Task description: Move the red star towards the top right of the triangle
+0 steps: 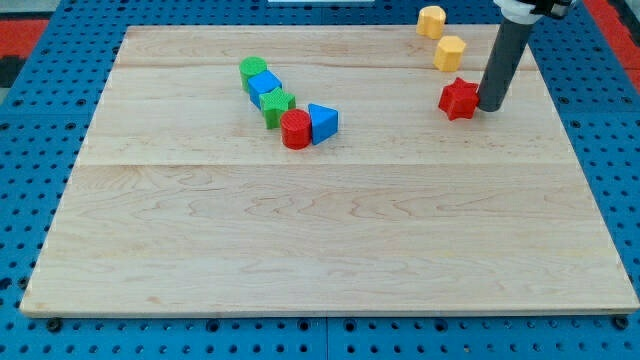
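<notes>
The red star (459, 98) lies at the view's upper right of the wooden board. My tip (491, 106) stands right against the star's right side, touching or nearly touching it. The blue triangle (323, 122) lies near the board's upper middle, well to the left of the star, with a red cylinder (296, 130) touching its left side.
A green star-like block (277, 105), a blue block (265, 86) and a green cylinder (253, 70) run in a diagonal chain up-left from the red cylinder. Two yellow blocks (450, 52) (431, 21) lie above the red star, near the board's top edge (300, 30).
</notes>
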You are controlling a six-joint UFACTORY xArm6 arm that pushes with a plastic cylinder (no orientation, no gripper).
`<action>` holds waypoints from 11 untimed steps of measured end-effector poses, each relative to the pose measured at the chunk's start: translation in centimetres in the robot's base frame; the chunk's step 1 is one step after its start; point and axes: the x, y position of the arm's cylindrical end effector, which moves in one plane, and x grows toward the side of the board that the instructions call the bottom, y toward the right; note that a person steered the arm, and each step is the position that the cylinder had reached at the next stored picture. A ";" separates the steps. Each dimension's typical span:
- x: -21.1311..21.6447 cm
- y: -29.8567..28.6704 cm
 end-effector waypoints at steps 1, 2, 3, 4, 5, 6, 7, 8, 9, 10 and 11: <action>0.0 0.8; 0.0 4.3; 0.0 9.3; -0.1 13.7; -1.2 13.5; -1.2 10.0; -1.3 5.8; -1.6 4.9; -2.7 4.9; -3.1 2.8; -2.4 0.4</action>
